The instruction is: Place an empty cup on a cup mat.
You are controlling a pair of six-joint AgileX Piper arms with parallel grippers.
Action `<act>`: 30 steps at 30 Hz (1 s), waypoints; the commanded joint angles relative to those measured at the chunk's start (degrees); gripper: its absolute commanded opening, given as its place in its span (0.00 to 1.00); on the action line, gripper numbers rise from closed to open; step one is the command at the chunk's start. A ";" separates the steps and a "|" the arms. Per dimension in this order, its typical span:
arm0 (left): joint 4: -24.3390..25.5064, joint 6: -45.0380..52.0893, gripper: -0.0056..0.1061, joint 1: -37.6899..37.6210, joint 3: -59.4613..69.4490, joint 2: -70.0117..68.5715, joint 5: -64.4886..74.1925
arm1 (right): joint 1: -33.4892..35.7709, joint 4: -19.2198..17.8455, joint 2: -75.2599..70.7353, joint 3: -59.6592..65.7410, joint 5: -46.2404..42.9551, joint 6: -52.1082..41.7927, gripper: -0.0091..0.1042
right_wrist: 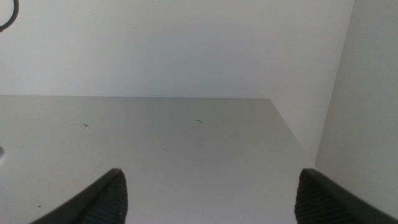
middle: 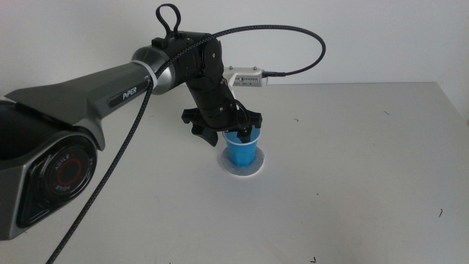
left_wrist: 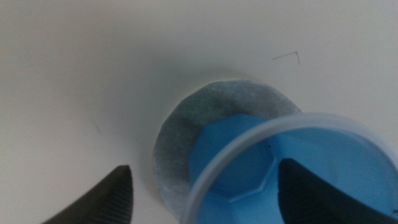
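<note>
cup (middle: 241, 152) empty, upright on cup mat (middle: 253, 171) | left gripper (middle: 233, 132) fingers spread across its rim | right gripper (right_wrist: 211, 196) fingers apart

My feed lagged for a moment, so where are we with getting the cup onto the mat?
Nearly done. The cup stands upright on the mat, whose grey rim shows around its base. In hand: the left end effector is at the cup's rim, one jaw inside and one outside with a gap to the wall, so it looks released. Left: lift that arm clear. The right end effector waits open, off to the side.
</note>
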 commanded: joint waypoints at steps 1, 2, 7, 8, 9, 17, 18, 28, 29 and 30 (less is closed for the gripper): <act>-0.92 0.51 0.90 0.01 -1.94 -5.07 0.04 | 0.11 -0.52 -1.10 -0.66 -4.48 -0.49 0.91; -0.87 0.90 0.96 0.36 -1.94 -5.84 0.28 | 0.11 -0.52 -1.10 -0.66 -4.48 -0.49 0.91; -0.96 3.75 0.99 1.34 -1.94 -11.05 2.49 | 0.11 -0.52 -1.10 -0.66 -4.48 -0.49 0.91; -1.25 3.88 0.99 1.66 -1.94 -12.53 3.44 | 0.11 -0.52 -1.10 -0.66 -4.48 -0.49 0.91; -1.46 3.88 0.99 1.95 -1.94 -13.79 4.33 | 0.11 -0.52 -1.10 -0.66 -4.48 -0.49 0.91; 5.21 2.13 0.99 2.64 -1.94 -26.82 14.26 | 0.11 -0.52 -1.10 -0.66 -4.48 -0.49 0.91; 6.97 1.10 0.99 2.64 -1.94 -28.08 15.27 | 0.11 -0.52 -1.10 -0.66 -4.48 -0.49 0.91; 23.86 -1.99 0.99 2.65 12.53 -47.16 14.92 | 0.11 -0.52 -1.10 -0.66 -4.48 -0.49 0.91; 25.55 -2.78 0.99 2.73 15.31 -49.52 13.66 | 0.11 -0.52 -1.10 -0.66 -4.48 -0.49 0.91; 26.19 -2.89 0.99 3.18 17.66 -51.40 12.29 | 0.11 -0.52 -1.10 -0.66 -4.48 -0.49 0.91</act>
